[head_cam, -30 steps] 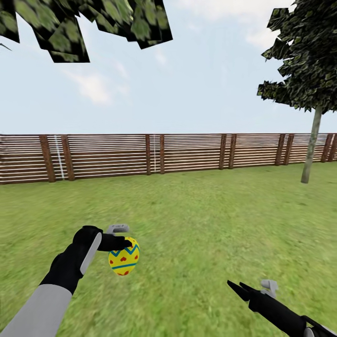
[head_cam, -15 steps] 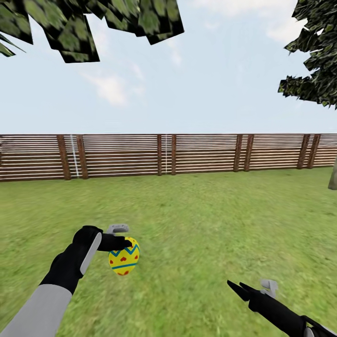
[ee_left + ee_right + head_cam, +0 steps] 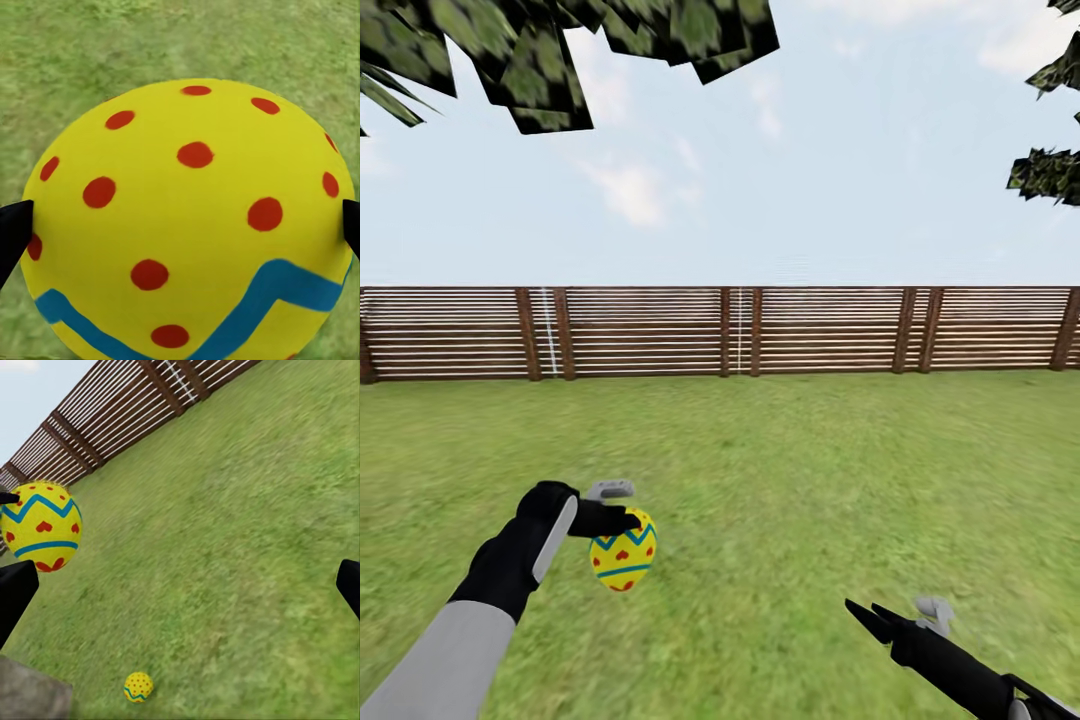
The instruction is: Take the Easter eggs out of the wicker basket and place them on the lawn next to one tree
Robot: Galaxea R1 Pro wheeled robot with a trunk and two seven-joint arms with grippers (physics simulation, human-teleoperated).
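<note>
Swinging our view left along the brown slatted fence (image 3: 660,330), our left gripper (image 3: 622,507) still pinches the yellow blue-zigzag egg (image 3: 623,551) above the lawn (image 3: 810,470); right gripper (image 3: 890,618) spread, empty.

The held Easter egg (image 3: 623,562) is bright yellow with red dots, red hearts and blue zigzag bands. A second yellow egg (image 3: 138,687) with red dots lies on mottled green lawn (image 3: 810,480). The slatted fence (image 3: 660,332) is brown.
</note>
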